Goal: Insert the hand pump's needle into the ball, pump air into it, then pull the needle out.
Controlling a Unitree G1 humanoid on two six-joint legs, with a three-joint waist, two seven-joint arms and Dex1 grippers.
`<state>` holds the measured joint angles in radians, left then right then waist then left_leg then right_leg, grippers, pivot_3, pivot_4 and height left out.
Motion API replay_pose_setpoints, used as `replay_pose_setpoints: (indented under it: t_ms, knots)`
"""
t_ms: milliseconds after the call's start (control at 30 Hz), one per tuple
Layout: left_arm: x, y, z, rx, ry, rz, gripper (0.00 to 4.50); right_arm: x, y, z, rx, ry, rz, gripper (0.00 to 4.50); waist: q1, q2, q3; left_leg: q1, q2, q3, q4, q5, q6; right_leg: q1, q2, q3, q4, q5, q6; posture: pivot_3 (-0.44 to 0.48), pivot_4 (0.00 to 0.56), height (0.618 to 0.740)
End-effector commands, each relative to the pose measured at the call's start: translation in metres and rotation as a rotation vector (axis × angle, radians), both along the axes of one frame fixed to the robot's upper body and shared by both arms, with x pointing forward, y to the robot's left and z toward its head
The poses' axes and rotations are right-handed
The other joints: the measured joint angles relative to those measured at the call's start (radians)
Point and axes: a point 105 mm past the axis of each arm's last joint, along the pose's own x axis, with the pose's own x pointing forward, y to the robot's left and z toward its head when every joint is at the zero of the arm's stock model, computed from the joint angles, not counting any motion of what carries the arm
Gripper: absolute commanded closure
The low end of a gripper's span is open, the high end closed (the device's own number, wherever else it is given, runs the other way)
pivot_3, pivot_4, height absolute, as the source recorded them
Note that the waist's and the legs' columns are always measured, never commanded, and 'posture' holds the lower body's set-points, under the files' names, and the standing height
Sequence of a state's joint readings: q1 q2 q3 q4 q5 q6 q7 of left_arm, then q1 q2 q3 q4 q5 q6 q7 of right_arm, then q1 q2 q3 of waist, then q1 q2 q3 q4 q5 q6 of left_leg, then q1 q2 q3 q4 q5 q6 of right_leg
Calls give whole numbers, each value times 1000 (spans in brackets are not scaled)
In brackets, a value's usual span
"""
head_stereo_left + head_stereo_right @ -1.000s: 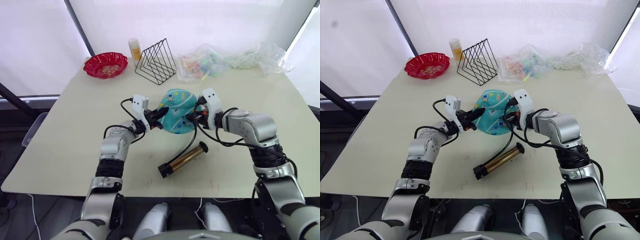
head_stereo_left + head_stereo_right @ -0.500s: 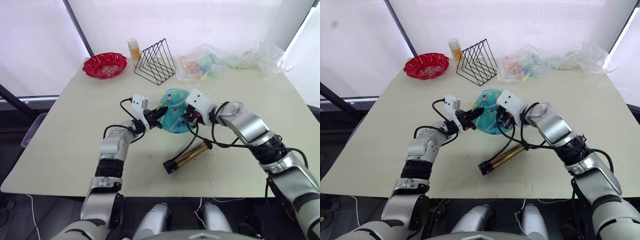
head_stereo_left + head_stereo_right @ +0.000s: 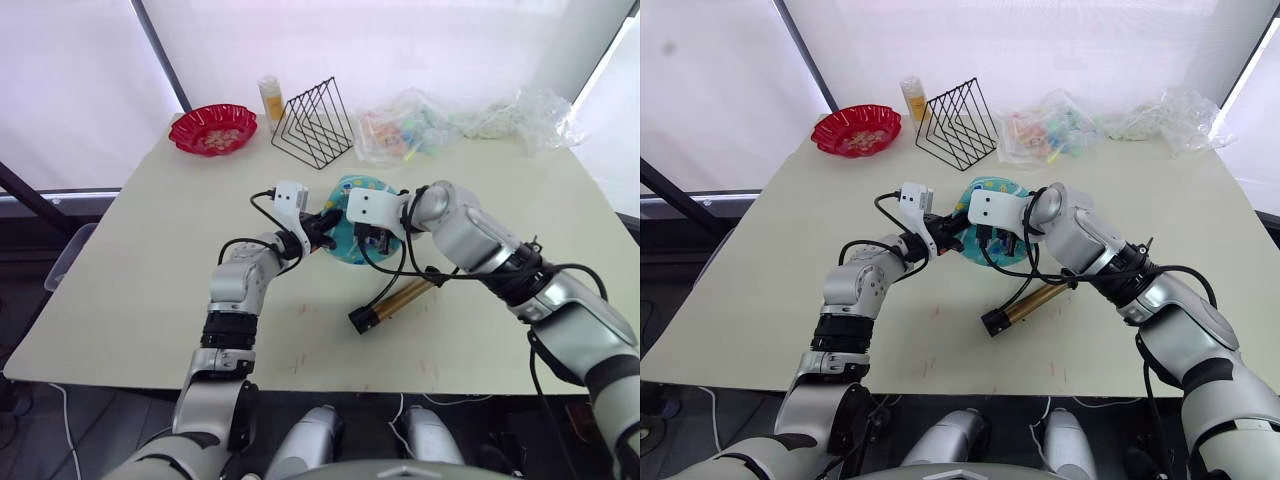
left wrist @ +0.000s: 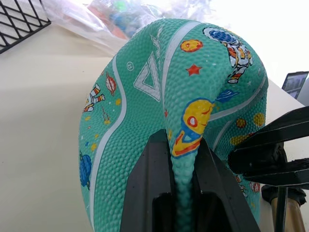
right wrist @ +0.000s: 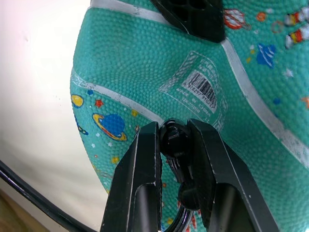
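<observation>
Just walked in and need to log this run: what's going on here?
The left gripper pinches a fold of the deflated teal ball above the table. The right gripper holds the black hose end against the ball's surface. The hand pump lies on the table beside them.

Beyond the left pincer [image 3: 325,222], at the table's [image 3: 130,290] far edge, sit a red scalloped bowl [image 3: 212,129], a small yellow bottle [image 3: 270,98] and a black wire rack [image 3: 314,124]. Crumpled clear plastic bags [image 3: 455,122] lie beyond the right pincer [image 3: 372,232].
</observation>
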<state>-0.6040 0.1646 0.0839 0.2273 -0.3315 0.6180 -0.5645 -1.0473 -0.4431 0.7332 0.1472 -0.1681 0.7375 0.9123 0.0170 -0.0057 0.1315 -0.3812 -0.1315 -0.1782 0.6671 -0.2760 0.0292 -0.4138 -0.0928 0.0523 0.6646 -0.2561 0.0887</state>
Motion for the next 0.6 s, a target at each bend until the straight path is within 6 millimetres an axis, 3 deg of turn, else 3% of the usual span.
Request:
replay_pose_setpoints:
  t_ms: [33, 400, 600]
  knots:
    - [-12, -24, -30, 31, 117, -70, 4500, -6, 19, -6, -25, 23, 72, 4174, -1, 0, 0, 0, 0, 0, 0, 0, 0, 0, 0, 0, 0, 0, 0, 0, 150, 740]
    - [-8, -11, -32, 33, 121, -24, 4500, -1, -11, -27, -151, 68, 30, 4174, -1, 0, 0, 0, 2, -9, -1, 2, -4, 3, 3, -8, -2, 2, -4, 0, 150, 740]
    - [-7, -12, -32, 30, 123, -22, 4500, 7, -14, -33, -157, 65, 3, 4174, -2, 0, -1, 1, 2, -9, -1, 2, -4, 4, 3, -9, -2, 2, -4, 0, 150, 740]
